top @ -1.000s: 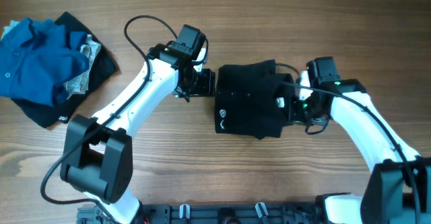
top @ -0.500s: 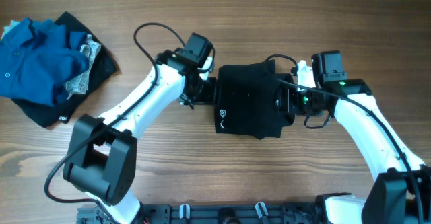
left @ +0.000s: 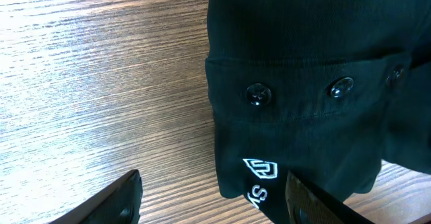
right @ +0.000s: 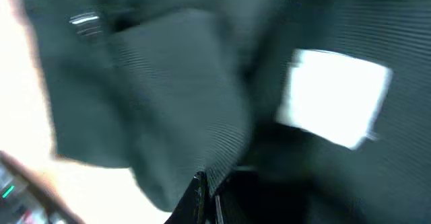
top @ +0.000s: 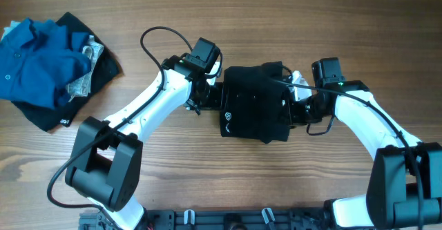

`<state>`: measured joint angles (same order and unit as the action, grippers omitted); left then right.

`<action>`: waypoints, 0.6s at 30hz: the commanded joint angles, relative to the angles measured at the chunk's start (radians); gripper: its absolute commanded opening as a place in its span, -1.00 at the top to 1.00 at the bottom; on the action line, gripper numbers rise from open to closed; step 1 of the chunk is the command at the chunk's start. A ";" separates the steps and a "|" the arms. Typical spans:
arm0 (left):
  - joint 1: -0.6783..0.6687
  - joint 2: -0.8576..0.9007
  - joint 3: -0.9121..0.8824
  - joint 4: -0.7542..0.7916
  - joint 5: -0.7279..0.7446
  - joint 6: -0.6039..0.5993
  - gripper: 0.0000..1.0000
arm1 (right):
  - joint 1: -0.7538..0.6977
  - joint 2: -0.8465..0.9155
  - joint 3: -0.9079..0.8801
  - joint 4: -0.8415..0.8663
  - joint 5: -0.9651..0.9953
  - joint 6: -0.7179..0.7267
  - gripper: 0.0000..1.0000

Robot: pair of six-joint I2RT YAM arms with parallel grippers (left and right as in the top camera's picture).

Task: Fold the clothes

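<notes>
Frankly, right claw (top: 294, 110) blurs into black shirt (top: 254, 102); grip unclear.

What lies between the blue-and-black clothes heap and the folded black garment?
In the overhead view, only bare wooden table and the white left arm with its cable crossing it.

i work a robot lab bench: wood-grain table (top: 207, 181), white left arm (top: 148, 99) and right arm (top: 366, 123), black base rail (top: 235, 220).

The wooden table (top: 173, 175) carries a folded black garment (top: 252, 109) at centre and a crumpled clothes pile (top: 48, 61) far left.
</notes>
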<state>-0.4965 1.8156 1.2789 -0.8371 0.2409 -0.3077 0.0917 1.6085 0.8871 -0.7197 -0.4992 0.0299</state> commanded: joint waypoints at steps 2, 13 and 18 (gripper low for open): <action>0.001 0.006 -0.008 0.003 0.011 0.009 -0.37 | 0.002 -0.043 0.003 -0.025 0.390 0.282 0.91; 0.001 0.006 -0.008 0.004 0.001 0.009 -0.38 | 0.002 -0.091 0.004 0.034 0.035 0.040 0.91; 0.002 0.006 -0.008 0.017 -0.019 0.009 -0.37 | 0.002 -0.105 0.004 0.130 -0.449 -0.148 0.91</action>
<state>-0.4965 1.8156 1.2789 -0.8356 0.2401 -0.3077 0.0925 1.5318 0.8864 -0.6407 -0.6388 -0.0113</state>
